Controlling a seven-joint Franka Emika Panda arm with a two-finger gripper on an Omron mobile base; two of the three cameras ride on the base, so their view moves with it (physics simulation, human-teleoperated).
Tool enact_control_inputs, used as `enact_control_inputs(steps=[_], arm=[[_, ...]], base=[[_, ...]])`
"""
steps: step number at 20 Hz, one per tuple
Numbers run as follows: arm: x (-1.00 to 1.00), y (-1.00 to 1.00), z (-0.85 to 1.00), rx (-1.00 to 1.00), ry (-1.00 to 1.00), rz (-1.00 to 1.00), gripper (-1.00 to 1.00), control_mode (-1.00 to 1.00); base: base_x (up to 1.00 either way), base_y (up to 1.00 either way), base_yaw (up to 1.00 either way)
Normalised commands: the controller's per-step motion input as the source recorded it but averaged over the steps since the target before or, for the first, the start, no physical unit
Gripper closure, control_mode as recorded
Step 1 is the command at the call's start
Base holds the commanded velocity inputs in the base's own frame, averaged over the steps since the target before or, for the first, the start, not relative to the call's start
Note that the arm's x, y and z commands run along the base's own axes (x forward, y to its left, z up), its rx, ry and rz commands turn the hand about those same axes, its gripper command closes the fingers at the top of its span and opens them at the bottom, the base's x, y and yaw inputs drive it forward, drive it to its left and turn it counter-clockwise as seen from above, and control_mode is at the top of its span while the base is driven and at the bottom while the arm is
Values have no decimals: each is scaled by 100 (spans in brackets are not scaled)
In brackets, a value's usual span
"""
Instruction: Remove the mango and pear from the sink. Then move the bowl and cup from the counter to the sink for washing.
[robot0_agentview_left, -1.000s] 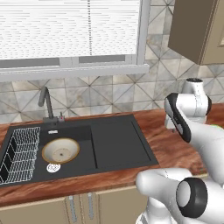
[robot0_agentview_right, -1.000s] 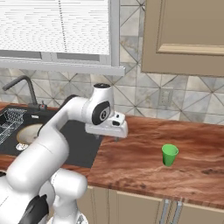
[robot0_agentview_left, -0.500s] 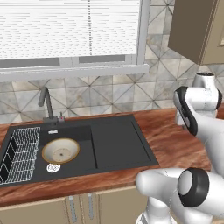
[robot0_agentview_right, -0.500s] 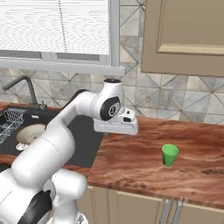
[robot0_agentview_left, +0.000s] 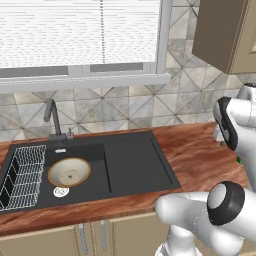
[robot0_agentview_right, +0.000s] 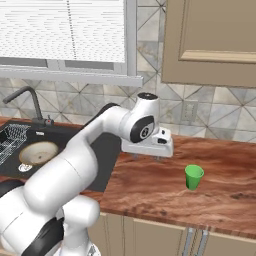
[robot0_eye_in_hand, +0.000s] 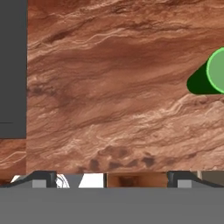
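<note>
The gripper (robot0_agentview_right: 159, 159) is held spread and empty above the counter (robot0_agentview_right: 150, 185), between the sink (robot0_agentview_left: 135, 162) and the cup (robot0_agentview_right: 193, 177); the bowl (robot0_agentview_left: 69, 172) sits in the sink basin

Even, fairly bright rendered light with no glare fills all views, soft and slightly blurry throughout, the window blinds (robot0_agentview_left: 80, 32) glowing white, and the cup (robot0_eye_in_hand: 216, 72) throws no visible shadow across the counter (robot0_eye_in_hand: 113, 87).

One bowl (robot0_agentview_left: 69, 172) (in the sink (robot0_agentview_left: 135, 162)), one cup (robot0_agentview_right: 193, 177), one counter (robot0_agentview_right: 165, 187).
</note>
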Motion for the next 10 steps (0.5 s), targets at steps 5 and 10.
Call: enact_control_inputs(steps=[5,10], arm=[[0,-40,-6,3,-1,0,-100,-100],[8,-37,-11,0,1,0,-100,-100]], base=[[0,0,0],[0,0,0]])
